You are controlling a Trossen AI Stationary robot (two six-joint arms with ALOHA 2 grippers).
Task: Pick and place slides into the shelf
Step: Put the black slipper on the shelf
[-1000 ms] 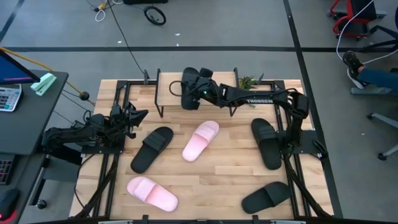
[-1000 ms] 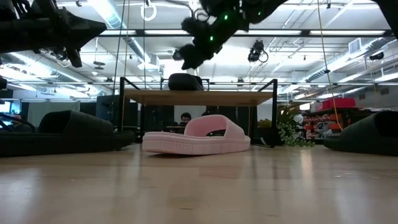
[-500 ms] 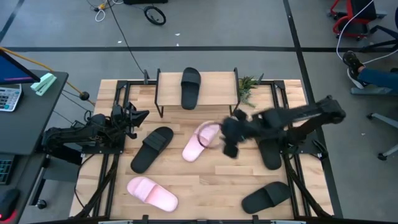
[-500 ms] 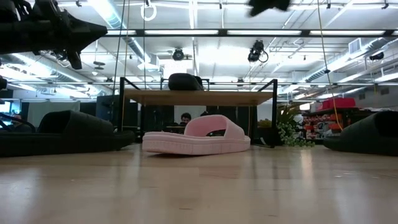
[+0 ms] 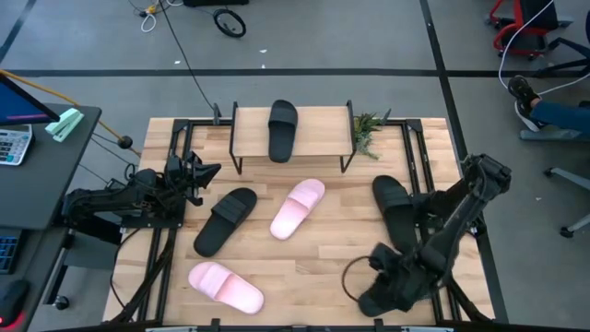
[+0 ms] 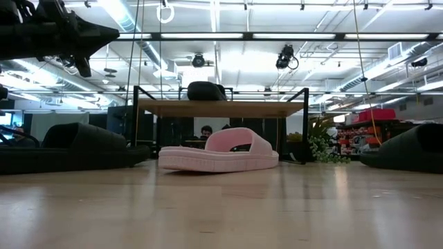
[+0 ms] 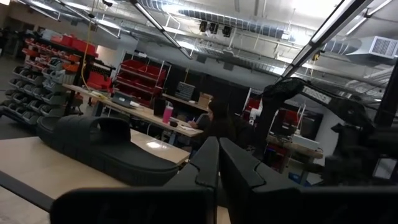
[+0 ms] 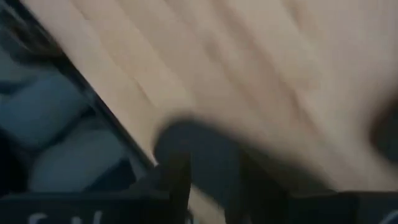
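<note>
High view: one black slide (image 5: pixel 282 129) lying on the shelf (image 5: pixel 323 131), heel toward the tabletop's middle. Five more down on the tabletop (image 5: pixel 313 254): a black one (image 5: pixel 224 221) left of centre, a pale pink one (image 5: pixel 298 208) just beside it, a second pink one (image 5: pixel 226 287) near the front edge, a black one (image 5: pixel 396 212) on the right, and a last black one (image 5: pixel 396 293) at the front right, partly covered by the right arm. Count: six slides, four black and two pink; one shelf. Judged progress: one of six placed, five left, roughly room for three more on the top board. Right tool (image 5: pixel 383 277) low over the front-right black slide, apparently reaching for it; opening impossible to tell here. Left tool (image 5: pixel 205 171) parked at the left edge, well apart from any slide.

Low view: shelf (image 6: pixel 220 107) across the middle, the placed black slide (image 6: pixel 205 90) on its top board. Pink slide (image 6: pixel 220 152) in front of it on the tabletop, black slides at far left (image 6: pixel 76 146) and far right (image 6: pixel 408 149). Left arm hanging at upper left.

Left wrist view: left tool (image 7: pixel 219 163) narrow, fingers pressed together, holding nothing; a black slide (image 7: pixel 99 146) ahead of it.

Right wrist view: blurred; bare wood and a dark shape near the tool; cannot tell whether wide or narrow.
</note>
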